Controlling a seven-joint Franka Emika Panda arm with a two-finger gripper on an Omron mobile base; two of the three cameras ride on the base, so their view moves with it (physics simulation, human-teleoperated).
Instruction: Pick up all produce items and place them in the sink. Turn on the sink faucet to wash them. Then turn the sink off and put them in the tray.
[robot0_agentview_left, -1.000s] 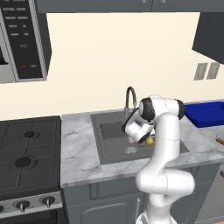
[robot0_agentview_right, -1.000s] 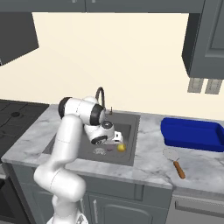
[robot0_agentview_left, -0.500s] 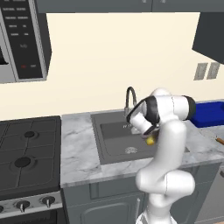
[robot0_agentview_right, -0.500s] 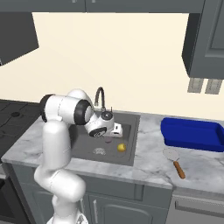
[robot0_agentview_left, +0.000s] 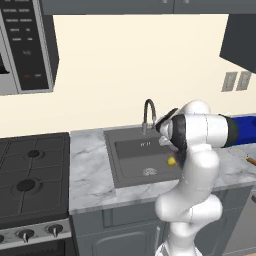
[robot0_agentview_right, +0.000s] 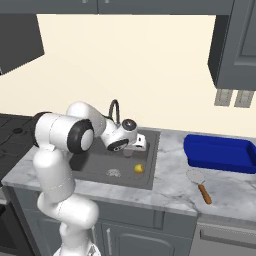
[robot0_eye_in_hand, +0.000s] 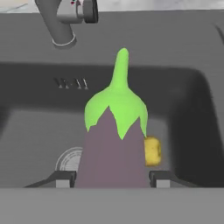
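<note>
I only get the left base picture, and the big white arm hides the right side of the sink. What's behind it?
Observer: In the hand view, the tool grips a purple eggplant over the sink.
Operator: That yellow speck by the arm?
Observer: The yellow fruit, lying on the basin floor, right of the drain.
Operator: Anything on the counter further right?
Observer: A blue tray, with a wooden-handled utensil lying in front of it.

White arm (robot0_agentview_right: 55, 165), dark joints
</note>
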